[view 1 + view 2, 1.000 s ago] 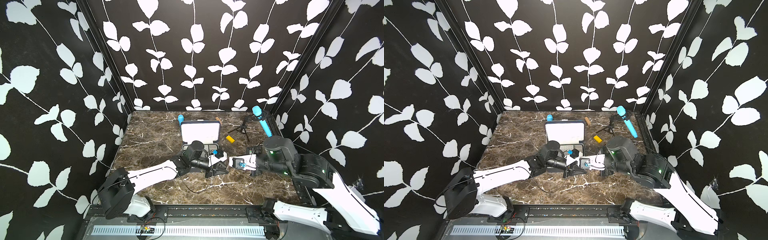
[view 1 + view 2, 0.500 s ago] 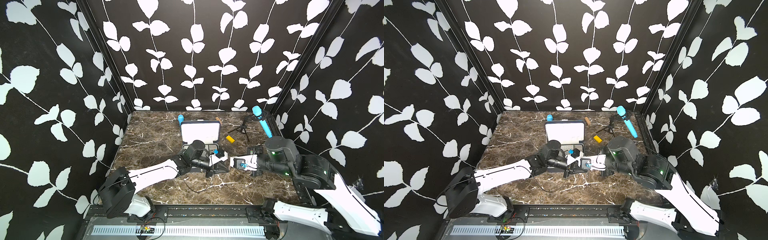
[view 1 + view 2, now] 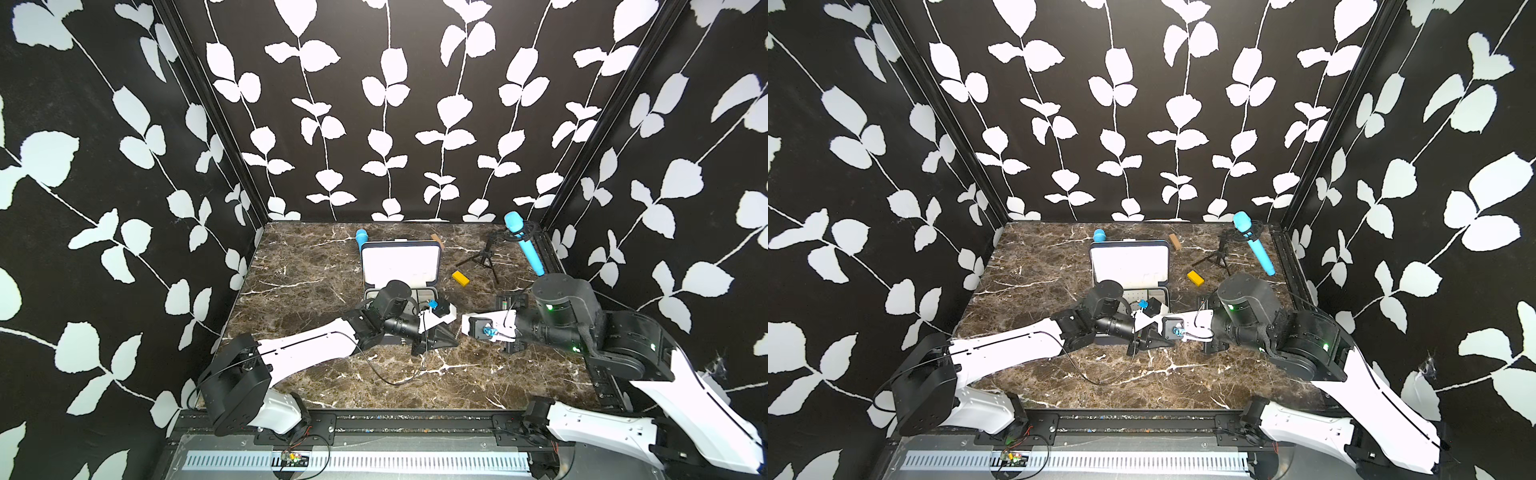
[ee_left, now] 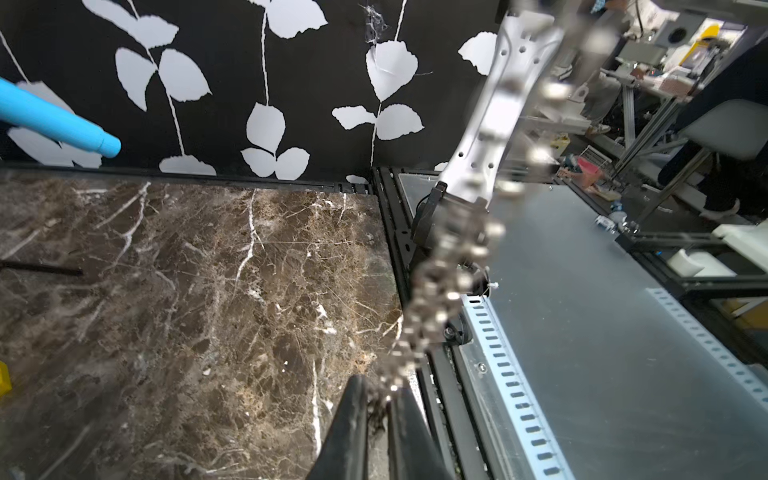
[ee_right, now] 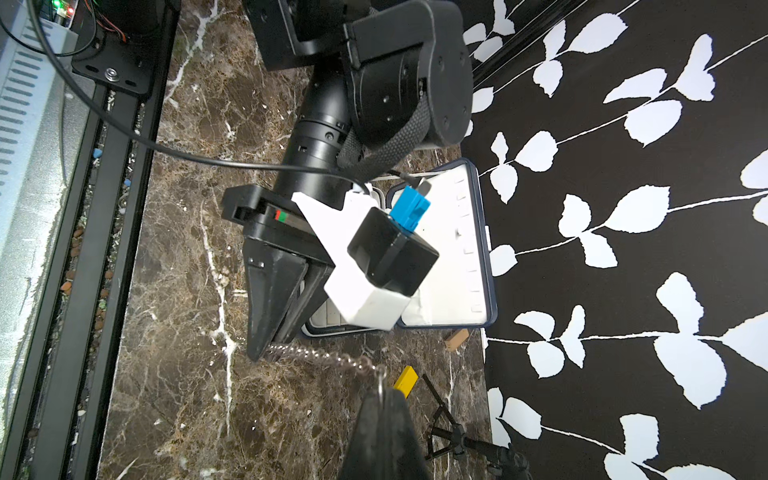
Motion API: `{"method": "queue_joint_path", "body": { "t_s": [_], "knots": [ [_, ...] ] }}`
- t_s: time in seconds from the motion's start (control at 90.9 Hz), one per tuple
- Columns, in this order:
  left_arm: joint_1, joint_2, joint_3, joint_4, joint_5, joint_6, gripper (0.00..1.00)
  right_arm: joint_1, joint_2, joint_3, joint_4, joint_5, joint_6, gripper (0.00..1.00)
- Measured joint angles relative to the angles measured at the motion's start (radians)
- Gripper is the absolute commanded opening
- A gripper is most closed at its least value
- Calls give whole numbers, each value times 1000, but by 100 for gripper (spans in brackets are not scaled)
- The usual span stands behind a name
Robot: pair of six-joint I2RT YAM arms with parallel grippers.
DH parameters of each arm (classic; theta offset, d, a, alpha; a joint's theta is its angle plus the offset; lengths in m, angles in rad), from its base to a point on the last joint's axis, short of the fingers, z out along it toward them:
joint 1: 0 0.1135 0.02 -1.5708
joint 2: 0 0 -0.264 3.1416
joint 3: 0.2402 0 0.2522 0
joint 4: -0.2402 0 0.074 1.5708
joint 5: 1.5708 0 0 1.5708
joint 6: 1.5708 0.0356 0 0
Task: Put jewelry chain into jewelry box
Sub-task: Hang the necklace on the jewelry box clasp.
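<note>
Stretching the jewelry chain (image 5: 324,355) between left claw (image 5: 259,353) and right claw (image 5: 384,394), each apparently clamped shut on one end, holding it above the marble desk (image 5: 187,395), at about five o'clock from the open jewelry box (image 5: 453,270).

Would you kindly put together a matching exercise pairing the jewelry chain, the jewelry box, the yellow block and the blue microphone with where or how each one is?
1 jewelry chain
2 jewelry box
3 yellow block
4 blue microphone

A lying loose beside the tripod
B held between left gripper and right gripper
C open, white lining showing
D mounted on the tripod

Pairs: 1-B; 2-C; 3-A; 4-D
</note>
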Motion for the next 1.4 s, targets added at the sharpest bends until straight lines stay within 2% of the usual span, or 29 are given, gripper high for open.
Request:
{"method": "queue_joint_path", "body": {
  "t_s": [0.121, 0.352, 0.517, 0.66, 0.825, 0.968, 1.21, 1.397],
  "knots": [
    [-1, 3, 5, 0, 2, -2, 0, 0, 0, 0, 0, 0, 0, 0],
    [-1, 8, 13, -1, -5, 2, 0, 0, -8, -13, 10, 0, 0, 0],
    [-1, -11, 13, -33, -58, 0, 0, 0, -21, -58, 56, 18, 18, 0],
    [-2, -109, 12, -130, -159, 7, 0, 0, -50, -135, 178, 74, 68, 0],
    [-2, -258, 13, -253, -301, 8, 0, 0, -85, -283, 396, 168, 170, 0],
    [-2, -328, 14, -358, -436, 1, 0, 0, -72, -390, 586, 232, 270, 0],
    [16, -308, 114, -500, -699, -29, 0, 0, 50, -446, 879, 348, 449, 0],
    [118, -235, 199, -514, -835, -77, 0, -18, 187, -448, 1029, 406, 586, 0]
  ]
}}
